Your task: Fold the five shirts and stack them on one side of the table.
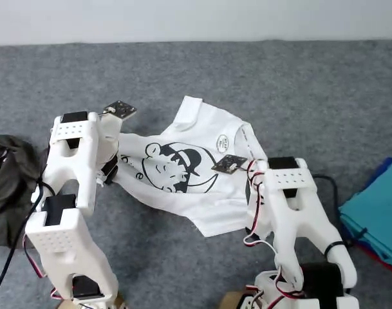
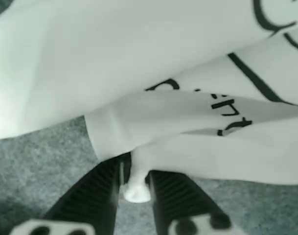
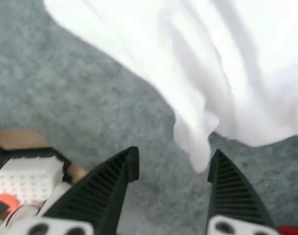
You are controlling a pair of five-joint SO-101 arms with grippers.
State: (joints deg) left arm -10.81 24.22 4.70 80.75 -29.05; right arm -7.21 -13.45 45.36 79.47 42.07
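A white shirt (image 1: 183, 174) with a black cartoon print lies rumpled mid-table between the two arms. In the left wrist view my left gripper (image 2: 134, 183) is shut on a fold of the white shirt (image 2: 197, 122), pinched between its black fingers (image 2: 97, 188). In the high view the left arm (image 1: 76, 167) stands at the shirt's left edge. My right gripper (image 3: 173, 169) is open, its fingers (image 3: 112, 183) spread just off a hanging corner of the white shirt (image 3: 197, 98). The right arm (image 1: 289, 193) stands at the shirt's right edge.
A dark olive shirt (image 1: 6, 183) lies bunched at the left edge of the grey carpeted table (image 1: 279, 84). Teal and blue garments (image 1: 376, 212) with a red one beneath sit at the right edge. The far strip of the table is bare carpet.
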